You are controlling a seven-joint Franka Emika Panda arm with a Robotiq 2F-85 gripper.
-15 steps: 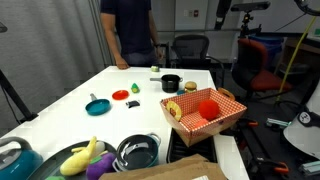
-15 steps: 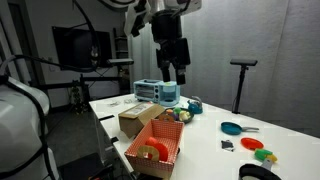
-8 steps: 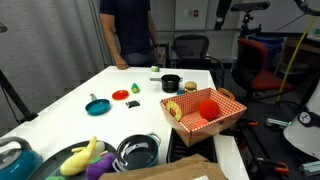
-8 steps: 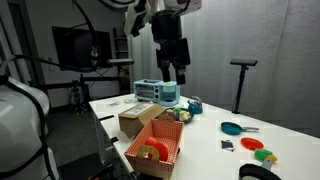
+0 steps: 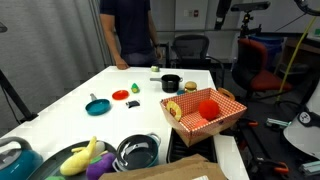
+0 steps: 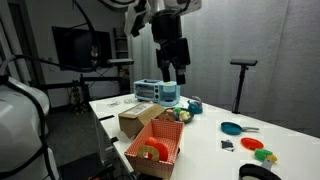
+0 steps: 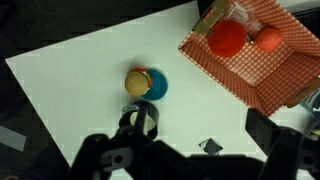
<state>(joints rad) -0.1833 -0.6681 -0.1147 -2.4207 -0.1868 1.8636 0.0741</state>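
My gripper hangs high above the white table, open and empty. In the wrist view its fingers frame the table far below. Under it lie a black pot, a small teal object with a toy burger beside it, and a small dark flat piece. A red checkered basket at the upper right holds a red ball and an orange ball. The basket and the black pot also show in an exterior view.
A teal pan, small red and green items, a dark bowl, yellow and purple plush toys and a teal kettle lie on the table. A cardboard box stands beside the basket. A person stands at the far end.
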